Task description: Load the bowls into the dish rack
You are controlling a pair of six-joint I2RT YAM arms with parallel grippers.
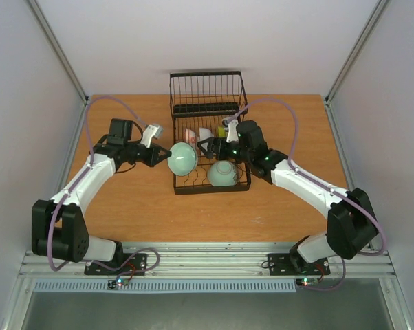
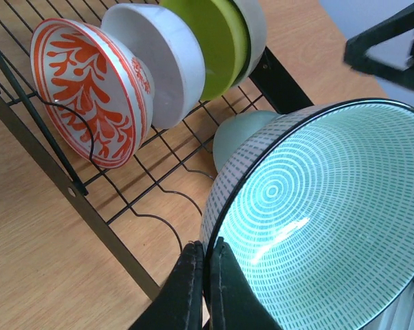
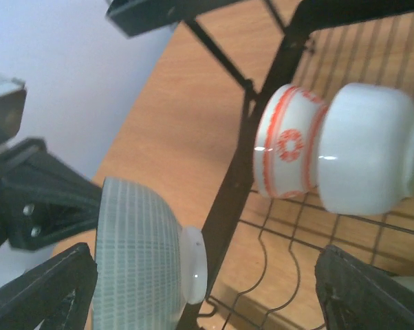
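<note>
A pale green bowl (image 1: 183,159) is held by its rim in the tightly closed left fingers (image 2: 205,282), at the 9 o'clock edge of the dish rack (image 1: 214,192). It is tipped on edge, with its open side turned toward 7 o'clock and its foot toward the rack. The right fingers (image 1: 208,146) are spread wide and nothing is held. A red-patterned bowl (image 2: 90,103), a white bowl (image 2: 162,62) and a yellow-green bowl (image 2: 217,41) are stood on edge inside.

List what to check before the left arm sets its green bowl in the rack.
1. Grip: ok, left gripper is shut on the green bowl at its rim.
2. Bowl inside the dish rack: not ok, it hangs at the rack's left side.
3. Free prongs beside the red-patterned bowl: ok.
4. Path clear of right gripper: cannot tell; it is open over the rack.
5. Clearance from second green bowl lying in the rack: cannot tell.
</note>
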